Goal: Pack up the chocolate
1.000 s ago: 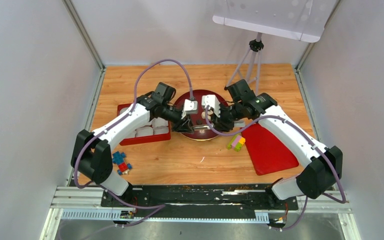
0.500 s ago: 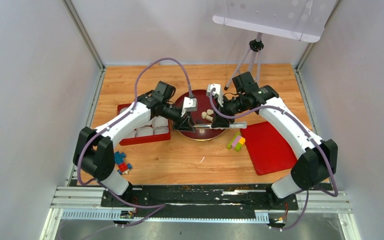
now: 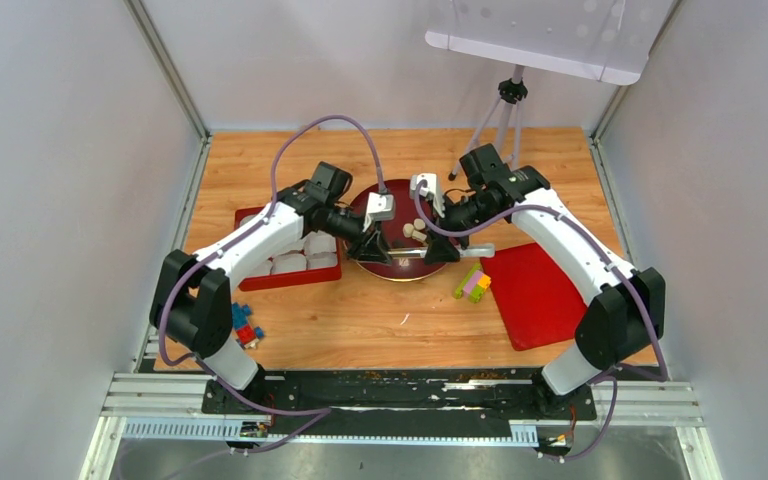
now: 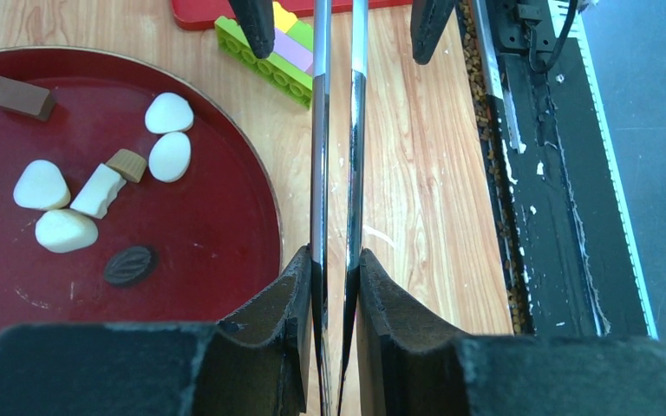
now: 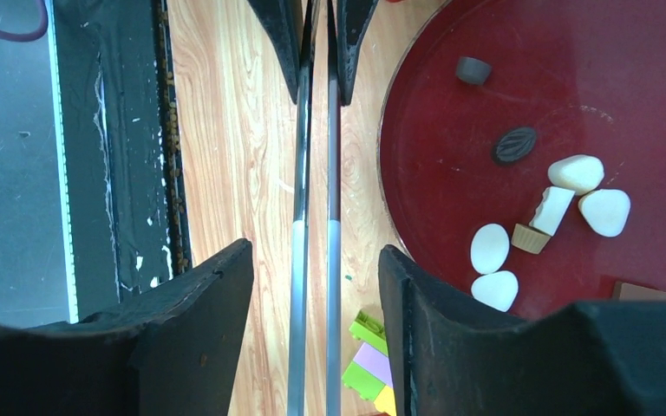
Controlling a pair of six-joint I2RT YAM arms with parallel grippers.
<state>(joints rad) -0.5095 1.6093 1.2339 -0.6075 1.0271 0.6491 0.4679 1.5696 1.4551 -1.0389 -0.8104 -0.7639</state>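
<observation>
Wooden tabletop point(image 3: 360, 320), grey walls point(image 3: 60, 200) around, tripod point(image 3: 505, 110) upper right. Round red plate point(image 3: 405, 275) at centre of top view holds chocolate point(image 4: 95, 195), cream and brown pieces clustered. Left claw point(image 4: 336, 260) clamped on metal tongs point(image 4: 319, 130) just beside plate rim; chocolate left of it in left wrist view. Right claw point(image 5: 314, 256) spread wide astride tongs, not touching them; chocolate at right of right wrist view.

Over the red plate point(image 3: 400, 273) of chocolate point(image 3: 412, 232), the left pincer point(image 3: 371, 244) and right pincer point(image 3: 440, 249) flank silver tongs point(image 3: 410, 254).

The left arm point(image 3: 250, 245) and right arm point(image 3: 570, 245) reach inward; the left tool point(image 4: 334, 260) clamps the metal tongs point(image 4: 319, 130), the right tool point(image 5: 316, 251) straddles them, jaws spread.
</observation>
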